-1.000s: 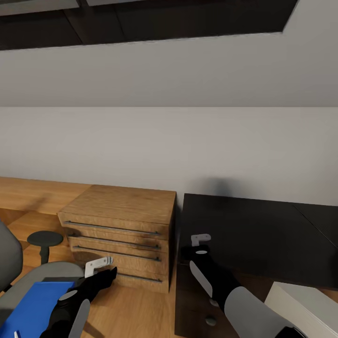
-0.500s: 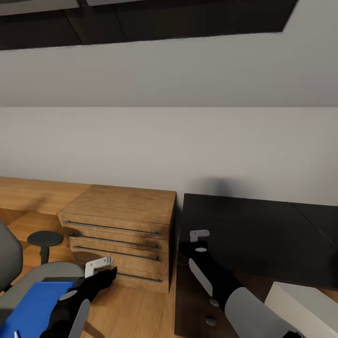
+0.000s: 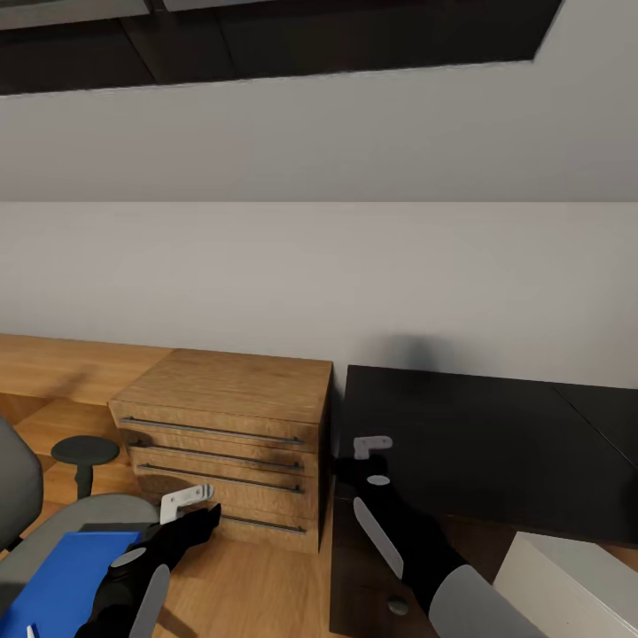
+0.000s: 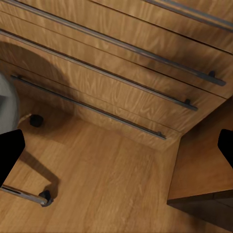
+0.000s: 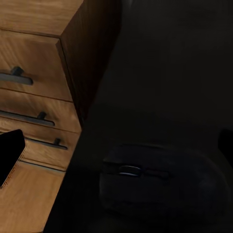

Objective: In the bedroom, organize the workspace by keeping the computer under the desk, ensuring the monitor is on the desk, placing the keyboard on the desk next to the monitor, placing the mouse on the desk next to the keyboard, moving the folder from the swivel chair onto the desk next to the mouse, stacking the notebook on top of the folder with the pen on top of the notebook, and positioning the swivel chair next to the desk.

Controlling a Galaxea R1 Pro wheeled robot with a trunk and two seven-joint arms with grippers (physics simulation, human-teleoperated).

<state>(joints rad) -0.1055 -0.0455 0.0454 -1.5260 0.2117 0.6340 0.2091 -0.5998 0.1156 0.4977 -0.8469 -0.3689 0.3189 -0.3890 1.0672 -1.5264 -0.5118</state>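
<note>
Lighting is soft and even on the pale wall. The black bench renders very dark, nearly hiding the mouse. Soft shadows cross the dresser.

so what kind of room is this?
Looks like a home bedroom or study nook under a sloped pale wall: an oak dresser beside a glossy black desk, plank floor, and a grey swivel chair with a blue folder on its seat.

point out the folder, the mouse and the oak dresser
folder (image 3: 62, 571), head view, on its blue cover where it lies on the chair seat.
mouse (image 5: 160, 187), right wrist view, on its dark rounded back behind the scroll wheel.
oak dresser (image 3: 235, 385), head view, on its flat wooden top.
</note>
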